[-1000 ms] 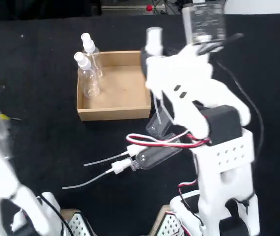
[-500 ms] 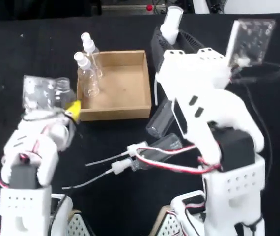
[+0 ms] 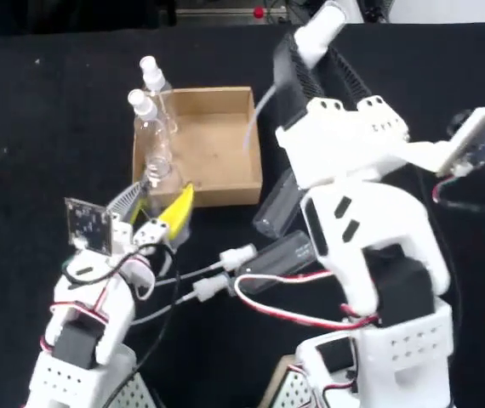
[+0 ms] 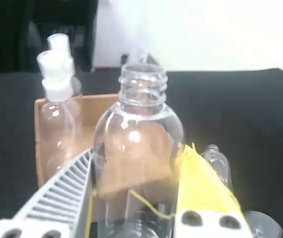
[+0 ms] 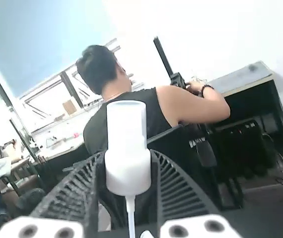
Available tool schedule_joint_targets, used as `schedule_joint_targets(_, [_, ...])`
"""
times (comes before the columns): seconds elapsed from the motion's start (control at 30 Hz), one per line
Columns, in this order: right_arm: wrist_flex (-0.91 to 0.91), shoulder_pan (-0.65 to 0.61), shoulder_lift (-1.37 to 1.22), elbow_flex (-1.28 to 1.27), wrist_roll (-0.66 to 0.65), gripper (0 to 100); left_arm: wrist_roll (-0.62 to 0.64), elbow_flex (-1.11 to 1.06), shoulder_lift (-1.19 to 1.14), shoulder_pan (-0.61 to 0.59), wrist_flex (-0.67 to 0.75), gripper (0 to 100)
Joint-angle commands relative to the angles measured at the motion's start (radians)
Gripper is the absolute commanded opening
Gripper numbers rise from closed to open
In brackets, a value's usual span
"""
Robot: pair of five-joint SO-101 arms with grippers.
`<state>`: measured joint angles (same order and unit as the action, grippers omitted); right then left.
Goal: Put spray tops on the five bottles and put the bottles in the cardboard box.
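Clear plastic and open at the neck, a round-shouldered bottle (image 4: 141,114) stands roughly upright in the left gripper (image 4: 139,151). Its grey and yellow fingers are closed on the bottle's lower body. In the high view this bottle (image 3: 162,183) sits just in front of the near left corner of the brown cardboard box (image 3: 225,194). 2 clear bottles already fitted with white spray tops (image 3: 151,119) stand in the box's far left corner.

The right gripper (image 5: 126,158) clamps a white spray top (image 5: 126,144) between its black ribbed fingers. From above, that spray top (image 3: 321,25) is held high beyond the box's far right corner, and its thin dip tube (image 3: 255,119) slants down toward the box's right wall.

The coming move turns on 1 relation: the tube's free end against the bottle's open mouth. The 2 are well apart, with the box between them. The mouth lies toward the near left from the tube tip, and lower. The bottle's long axis looks close to vertical, while the tube hangs at a slant. Judging by this, the tube needs to come over the neck and line up with it before any descent. A slanted or swaying tube could catch the rim and miss the opening.
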<state>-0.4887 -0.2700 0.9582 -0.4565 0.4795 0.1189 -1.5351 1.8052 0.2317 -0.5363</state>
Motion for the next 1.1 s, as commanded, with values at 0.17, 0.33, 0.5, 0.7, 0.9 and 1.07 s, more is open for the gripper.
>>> schedule_joint_targets(0.17, [0.198,-0.241,0.024,-0.096,0.009,1.2,0.008,-0.159,0.006,0.091,0.256,5])
schedule_joint_targets(0.33, [0.331,-0.241,0.027,-0.168,0.006,1.2,0.008,-0.165,0.006,0.13,0.256,5])
schedule_joint_targets(0.5, [0.384,-0.245,0.024,-0.222,-0.104,1.2,0.008,-0.165,0.002,0.15,0.247,5])
schedule_joint_targets(0.7, [0.387,-0.245,0.022,-0.249,-0.126,1.2,0.008,-0.165,0.005,0.142,0.249,5])
schedule_joint_targets(0.9, [0.387,-0.284,0.028,-0.297,-0.129,1.2,0.008,-0.165,0.005,0.14,0.249,5])
schedule_joint_targets(1.07, [0.387,-0.322,0.028,-0.349,-0.13,1.2,0.008,-0.165,0.005,0.14,0.249,5])
